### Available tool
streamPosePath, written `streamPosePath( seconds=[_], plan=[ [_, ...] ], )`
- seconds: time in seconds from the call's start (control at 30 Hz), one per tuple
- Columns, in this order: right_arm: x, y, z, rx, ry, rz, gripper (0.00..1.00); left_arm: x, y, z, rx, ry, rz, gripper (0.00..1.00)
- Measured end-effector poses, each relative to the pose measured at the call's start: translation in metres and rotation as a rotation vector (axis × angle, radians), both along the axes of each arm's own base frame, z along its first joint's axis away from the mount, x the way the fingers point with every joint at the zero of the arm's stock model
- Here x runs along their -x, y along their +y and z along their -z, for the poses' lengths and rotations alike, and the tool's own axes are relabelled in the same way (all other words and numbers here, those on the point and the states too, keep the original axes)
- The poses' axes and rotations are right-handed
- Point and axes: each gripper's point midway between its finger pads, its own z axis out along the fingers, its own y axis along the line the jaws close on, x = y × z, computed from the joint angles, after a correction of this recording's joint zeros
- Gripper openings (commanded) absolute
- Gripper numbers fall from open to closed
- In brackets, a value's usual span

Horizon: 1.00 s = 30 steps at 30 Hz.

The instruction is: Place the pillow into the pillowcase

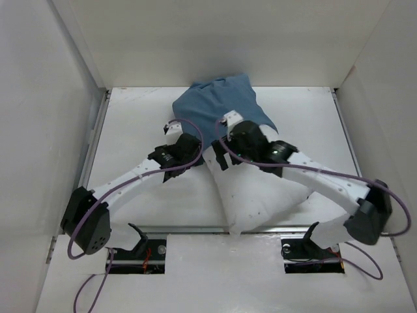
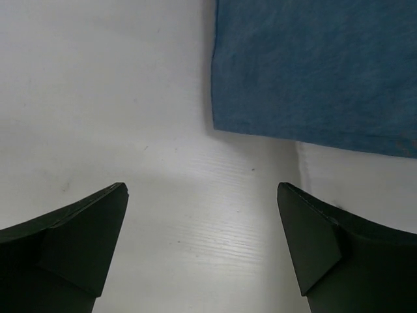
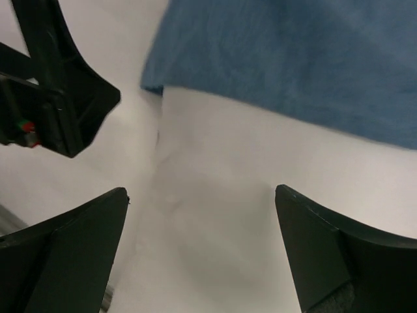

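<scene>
The slate-blue pillowcase (image 1: 221, 104) lies wrinkled at the back middle of the table. Its near edge covers the far end of the white pillow (image 1: 260, 195), which stretches toward the front edge. My left gripper (image 1: 173, 126) is open and empty, over bare table just left of the pillowcase's near corner (image 2: 313, 72); the pillow's edge (image 2: 365, 176) shows at the right of that view. My right gripper (image 1: 228, 119) is open and empty, hovering over the pillow (image 3: 228, 195) just short of the pillowcase's hem (image 3: 293, 59).
White walls (image 1: 58, 98) enclose the table on the left, back and right. The left arm's gripper body (image 3: 52, 85) sits close to the right gripper's left side. The arm bases (image 1: 140, 248) stand at the near edge.
</scene>
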Motion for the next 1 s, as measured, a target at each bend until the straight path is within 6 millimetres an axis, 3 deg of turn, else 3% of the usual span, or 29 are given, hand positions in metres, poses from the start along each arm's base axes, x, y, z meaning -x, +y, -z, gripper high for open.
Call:
streamPosePath(
  seconds=[0.13, 0.2, 0.27, 0.3, 0.4, 0.63, 0.87, 0.93, 1.0],
  plan=[
    [-0.006, 0.016, 0.086, 0.242, 0.098, 0.001, 1.00, 0.002, 0.003, 0.035, -0.048, 0.071, 0.001, 1.00],
    [-0.013, 0.016, 0.113, 0.331, 0.116, 0.034, 0.94, 0.001, 0.004, 0.043, -0.054, 0.082, 0.001, 1.00],
    [-0.025, 0.015, 0.126, 0.388, 0.108, 0.091, 0.72, -0.001, 0.005, 0.046, -0.048, 0.078, 0.007, 1.00],
    [-0.030, 0.016, 0.129, 0.399, 0.106, 0.117, 0.41, -0.003, 0.005, 0.047, -0.043, 0.074, 0.010, 1.00],
    [-0.040, 0.012, 0.130, 0.395, 0.099, 0.186, 0.00, -0.010, 0.006, 0.050, -0.031, 0.058, 0.019, 1.00],
    [-0.039, 0.006, 0.110, 0.325, 0.092, 0.206, 0.00, -0.030, -0.008, 0.066, -0.045, 0.041, 0.096, 1.00],
    [-0.038, 0.005, 0.106, 0.305, 0.098, 0.198, 0.00, -0.044, -0.020, 0.086, -0.086, 0.063, 0.147, 1.00],
    [-0.038, 0.006, 0.106, 0.303, 0.101, 0.195, 0.00, -0.048, -0.021, 0.089, -0.098, 0.065, 0.142, 0.91],
    [-0.038, 0.006, 0.106, 0.300, 0.104, 0.190, 0.00, -0.054, -0.020, 0.093, -0.116, 0.067, 0.126, 0.76]
  ],
)
